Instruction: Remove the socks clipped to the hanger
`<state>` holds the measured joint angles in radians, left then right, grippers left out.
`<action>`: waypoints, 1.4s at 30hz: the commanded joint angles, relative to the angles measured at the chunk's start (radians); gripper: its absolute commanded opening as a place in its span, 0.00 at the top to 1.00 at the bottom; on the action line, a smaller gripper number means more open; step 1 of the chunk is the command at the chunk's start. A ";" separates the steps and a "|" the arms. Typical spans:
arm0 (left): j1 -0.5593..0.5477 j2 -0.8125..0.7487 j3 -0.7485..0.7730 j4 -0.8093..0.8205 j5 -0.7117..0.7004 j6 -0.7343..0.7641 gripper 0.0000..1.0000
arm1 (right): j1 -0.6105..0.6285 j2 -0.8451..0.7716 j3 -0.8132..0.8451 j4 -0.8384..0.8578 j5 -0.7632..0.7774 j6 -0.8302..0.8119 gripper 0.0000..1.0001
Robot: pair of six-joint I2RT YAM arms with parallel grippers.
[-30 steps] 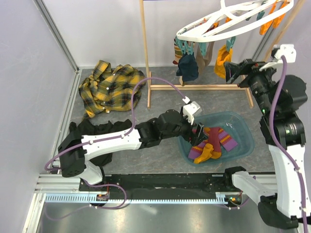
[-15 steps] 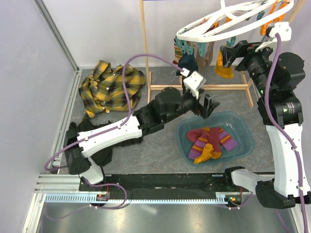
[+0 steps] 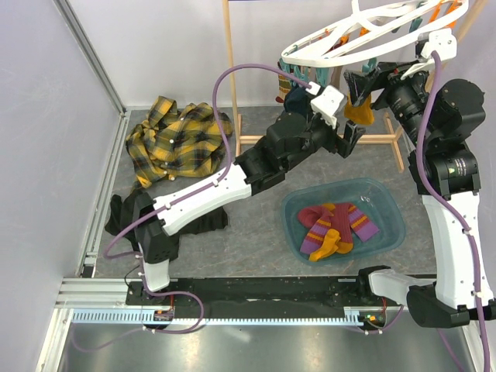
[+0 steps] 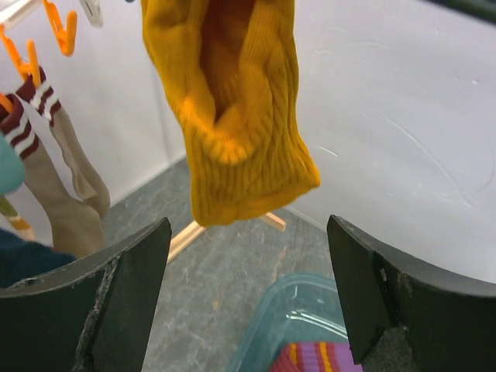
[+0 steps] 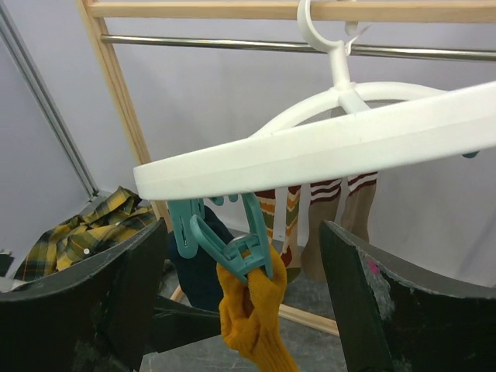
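Observation:
The white oval hanger (image 3: 372,35) hangs from the wooden stand and also shows in the right wrist view (image 5: 325,151). A teal clip (image 5: 244,244) on it grips a mustard yellow sock (image 5: 252,314). My right gripper (image 5: 244,302) is open, with the clip and the sock top between its fingers, not touching. My left gripper (image 4: 248,287) is open and empty just below the hanging mustard sock (image 4: 232,116). From above, the left gripper (image 3: 349,141) sits under that sock (image 3: 358,108) and the right gripper (image 3: 364,84) beside it. A navy sock (image 3: 298,101) and beige striped socks (image 4: 62,178) hang nearby.
A teal basin (image 3: 387,201) on the floor holds maroon striped socks (image 3: 341,225). The wooden stand's post (image 3: 231,85) and base bar stand behind the left arm. A yellow plaid shirt (image 3: 174,139) and a black garment (image 3: 128,209) lie at left. Orange clips (image 4: 62,31) dangle.
My left arm has lifted out of the basin, empty, up and back to under the mustard sock. My right gripper has risen and moved left to the sock's clip.

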<state>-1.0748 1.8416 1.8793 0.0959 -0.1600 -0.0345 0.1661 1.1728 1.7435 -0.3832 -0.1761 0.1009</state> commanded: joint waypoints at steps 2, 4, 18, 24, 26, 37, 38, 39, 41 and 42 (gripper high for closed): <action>0.019 0.068 0.129 0.034 -0.062 0.045 0.12 | 0.000 0.005 0.047 0.067 -0.033 -0.010 0.14; 0.024 0.079 0.147 0.039 -0.044 0.048 0.14 | 0.001 0.011 0.051 0.067 -0.037 -0.012 0.15; 0.059 0.028 0.104 -0.010 0.232 -0.061 0.98 | 0.000 0.011 0.071 0.073 -0.043 -0.036 0.27; 0.059 -0.022 0.054 -0.010 0.235 -0.062 0.98 | 0.000 0.002 0.079 0.061 -0.052 -0.055 0.27; 0.061 -0.036 0.038 -0.005 0.228 -0.056 0.98 | 0.000 -0.004 0.074 0.056 -0.074 -0.059 0.27; 0.108 -0.107 -0.017 -0.031 0.356 -0.096 0.98 | -0.002 0.039 0.180 -0.065 -0.174 -0.041 0.10; 0.116 -0.107 -0.014 -0.036 0.396 -0.106 0.98 | -0.002 0.041 0.180 -0.068 -0.181 -0.040 0.10; 0.122 -0.110 -0.014 -0.039 0.418 -0.113 0.98 | -0.002 0.042 0.180 -0.072 -0.181 -0.041 0.10; 0.145 -0.113 -0.011 -0.048 0.468 -0.133 0.98 | -0.004 0.050 0.180 -0.082 -0.171 -0.040 0.11; 0.150 -0.113 -0.011 -0.050 0.482 -0.140 0.98 | -0.002 0.051 0.180 -0.082 -0.174 -0.040 0.13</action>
<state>-0.9577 1.7798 1.8637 0.0528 0.2012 -0.1081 0.1661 1.2110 1.8969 -0.4431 -0.3252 0.0532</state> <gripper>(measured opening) 0.033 0.891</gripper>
